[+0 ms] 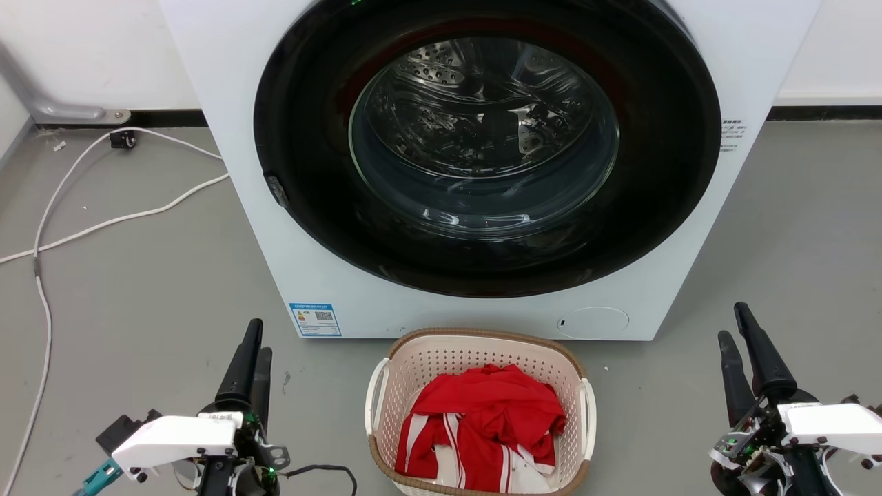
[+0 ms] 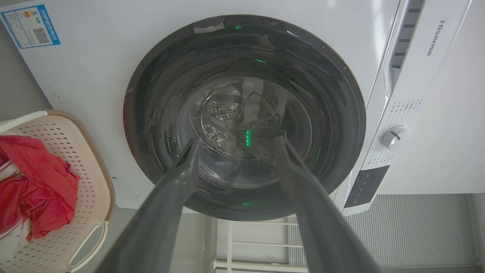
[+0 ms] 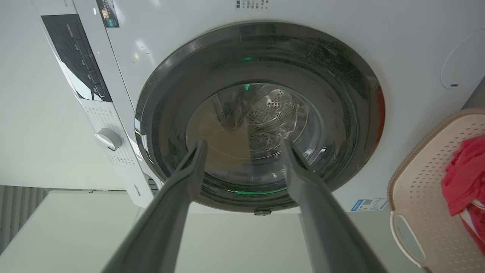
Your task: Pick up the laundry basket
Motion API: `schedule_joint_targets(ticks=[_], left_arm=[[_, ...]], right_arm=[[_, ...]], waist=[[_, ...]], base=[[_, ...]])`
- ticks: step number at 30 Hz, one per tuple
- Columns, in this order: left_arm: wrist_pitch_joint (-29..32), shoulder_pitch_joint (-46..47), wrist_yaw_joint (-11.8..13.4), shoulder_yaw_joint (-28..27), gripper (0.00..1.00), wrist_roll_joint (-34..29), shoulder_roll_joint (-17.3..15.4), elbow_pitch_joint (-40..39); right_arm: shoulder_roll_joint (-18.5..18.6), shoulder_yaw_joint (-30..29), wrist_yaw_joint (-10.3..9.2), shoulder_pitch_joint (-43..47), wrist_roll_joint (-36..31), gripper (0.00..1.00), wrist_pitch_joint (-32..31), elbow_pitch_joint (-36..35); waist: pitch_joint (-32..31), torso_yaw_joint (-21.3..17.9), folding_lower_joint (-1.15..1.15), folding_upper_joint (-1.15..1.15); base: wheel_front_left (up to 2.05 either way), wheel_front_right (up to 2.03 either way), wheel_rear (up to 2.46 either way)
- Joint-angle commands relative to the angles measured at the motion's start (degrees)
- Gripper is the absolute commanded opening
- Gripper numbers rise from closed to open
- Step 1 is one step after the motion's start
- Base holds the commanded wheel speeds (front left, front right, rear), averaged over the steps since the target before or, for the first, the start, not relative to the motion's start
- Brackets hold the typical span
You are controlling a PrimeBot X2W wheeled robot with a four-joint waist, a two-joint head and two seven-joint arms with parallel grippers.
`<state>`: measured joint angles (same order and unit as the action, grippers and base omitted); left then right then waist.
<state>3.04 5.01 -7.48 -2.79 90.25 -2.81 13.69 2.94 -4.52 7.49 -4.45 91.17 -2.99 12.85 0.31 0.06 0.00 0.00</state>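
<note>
**A:** How far along is the pick-up?

**B:** Hardly begun, I'd judge. The laundry basket (image 1: 441, 362) sits on the floor (image 1: 138, 310), just in front of the washer (image 1: 344, 289) and between the two arms. A red garment (image 1: 489, 413) is heaped inside. Nothing touches the basket.

**A:** And the grippers?

**B:** The left gripper (image 1: 260, 337) is low at the left and the right gripper (image 1: 732, 321) low at the right, each well out to its own side of the basket. In both wrist views the fingers are spread apart with nothing between them. They point at the washer's dark round door (image 1: 482, 151) rather than at the basket.

**A:** So what's left?

**B:** All of it, it seems. The arms must come in to the white side handles, the left handle (image 1: 375, 396) and the right handle (image 1: 588, 406), close on them, and lift level so the garment doesn't spill.

**A:** The room?

**B:** Smooth grey floor, with a white wall (image 1: 103, 55) behind and a dark skirting along its foot. A white cable (image 1: 103, 224) trails over the floor left of the washer, well apart from the basket.
</note>
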Motion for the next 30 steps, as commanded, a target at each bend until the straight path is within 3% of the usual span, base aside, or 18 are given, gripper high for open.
schedule_joint_targets(ticks=[1, 12, 30], left_arm=[[-0.78, 1.86, 0.0, 0.47, 1.0, -1.31, -0.17, -1.75], [-3.23, 2.07, 0.0, 1.27, 1.0, -9.28, -0.15, -4.75], [-7.06, 2.8, -0.01, 2.94, 1.0, -32.08, -0.15, -6.07]], right_arm=[[0.09, 0.33, 0.0, -0.46, -1.02, 1.0, 0.68, -1.66], [0.07, 1.07, 0.0, -0.14, -9.54, 1.0, 3.14, -3.88], [0.04, 1.42, 0.0, 1.24, -38.72, 1.0, 6.99, -7.34]], waist=[[0.03, 0.03, 0.0, 0.0], [0.24, 0.12, 0.0, 0.0], [0.36, 0.35, 0.0, 0.0]], base=[[0.0, 0.0, 0.0], [0.0, 0.0, 0.0], [0.0, 0.0, 0.0]])
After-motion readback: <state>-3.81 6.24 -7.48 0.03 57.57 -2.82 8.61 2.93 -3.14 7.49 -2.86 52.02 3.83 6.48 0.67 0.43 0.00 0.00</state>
